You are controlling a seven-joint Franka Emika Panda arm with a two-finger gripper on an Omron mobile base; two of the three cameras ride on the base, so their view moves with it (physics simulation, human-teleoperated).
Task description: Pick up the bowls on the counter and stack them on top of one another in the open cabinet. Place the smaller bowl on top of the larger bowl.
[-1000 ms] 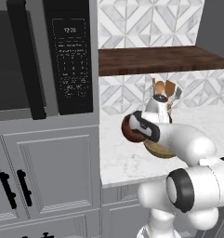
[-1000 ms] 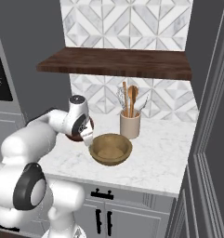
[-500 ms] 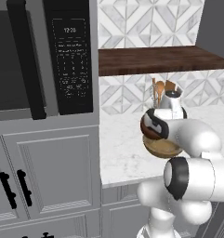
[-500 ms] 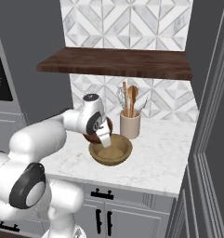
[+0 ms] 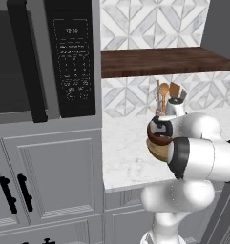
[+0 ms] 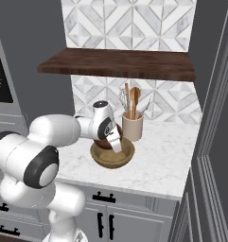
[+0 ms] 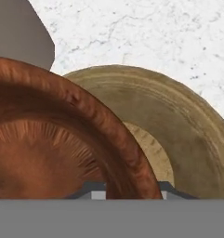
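My gripper is shut on the rim of the smaller bowl, a glossy dark reddish-brown one, and holds it tilted just above the larger bowl. That wide tan bowl rests on the white marble counter. In the hand view the dark bowl covers the left side, its rim running between my fingertips, and the tan bowl lies beneath to the right. From the left base view the dark bowl sits over the tan bowl, partly hidden by my arm. The dark wood shelf hangs above.
A beige utensil cup with wooden spoons stands just behind the bowls against the tiled wall. A microwave hangs to the left over grey cabinet fronts. A tall grey panel closes the right side.
My arm has swung right along the counter with the dark bowl in its grip, from beside the tan bowl's left edge to over it.
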